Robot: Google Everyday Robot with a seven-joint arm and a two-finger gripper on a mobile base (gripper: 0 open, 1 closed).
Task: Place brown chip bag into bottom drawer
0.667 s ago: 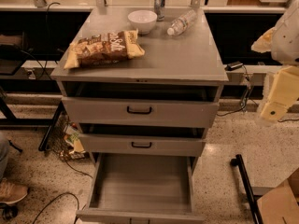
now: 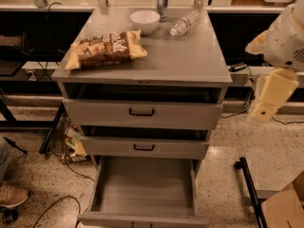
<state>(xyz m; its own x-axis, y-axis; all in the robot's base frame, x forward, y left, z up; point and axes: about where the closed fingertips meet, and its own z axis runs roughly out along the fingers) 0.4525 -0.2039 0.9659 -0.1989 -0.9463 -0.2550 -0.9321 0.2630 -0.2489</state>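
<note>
Bag untouched, drawer ready.
Brown chip bag (image 2: 105, 48) lies at 10 o'clock on the counter (image 2: 190, 56); bottom drawer (image 2: 145, 189) is pulled out at 6 o'clock. End effector (image 2: 270, 96) hangs at 3 o'clock (open or closed, I cannot tell). Grasping and placing remain.

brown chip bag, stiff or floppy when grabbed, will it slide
Probably floppy: the brown chip bag looks crinkled and puffy, so it may dent and sag when gripped. Likely light, so it could slide easily on the smooth cabinet top. Lying flat, it shouldn't roll. The pincer hangs at the picture's right, off that top, apart from the bag.
</note>
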